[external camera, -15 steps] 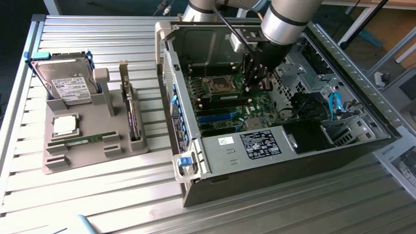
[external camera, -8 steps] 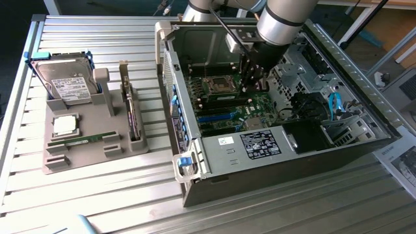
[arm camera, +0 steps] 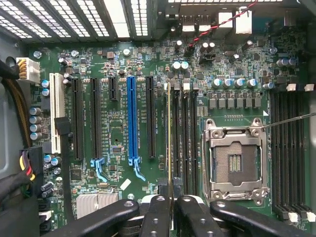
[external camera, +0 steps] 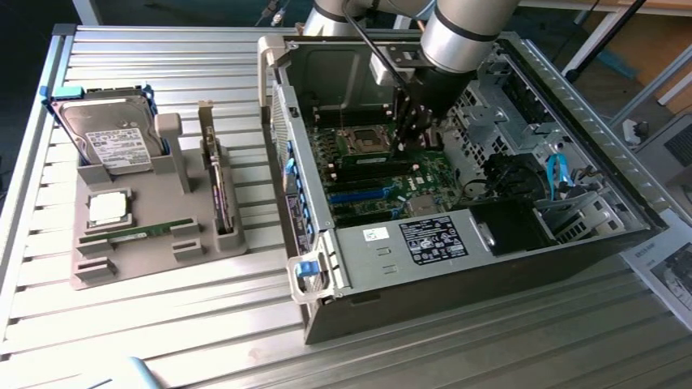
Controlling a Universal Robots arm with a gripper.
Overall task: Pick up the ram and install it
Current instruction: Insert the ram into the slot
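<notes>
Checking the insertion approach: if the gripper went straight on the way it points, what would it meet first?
Likely the memory slots beside the CPU socket: the ram clamped in the gripper lines up over that row and would touch first. How near it is, I cannot tell.

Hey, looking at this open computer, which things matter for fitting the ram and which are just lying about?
In the job: thin green ram stick; black gripper shut on it; long black memory slots.
Lying about: silver hard drive with white label; square silver processor chip; grey holder tray; blue expansion slot.
</notes>
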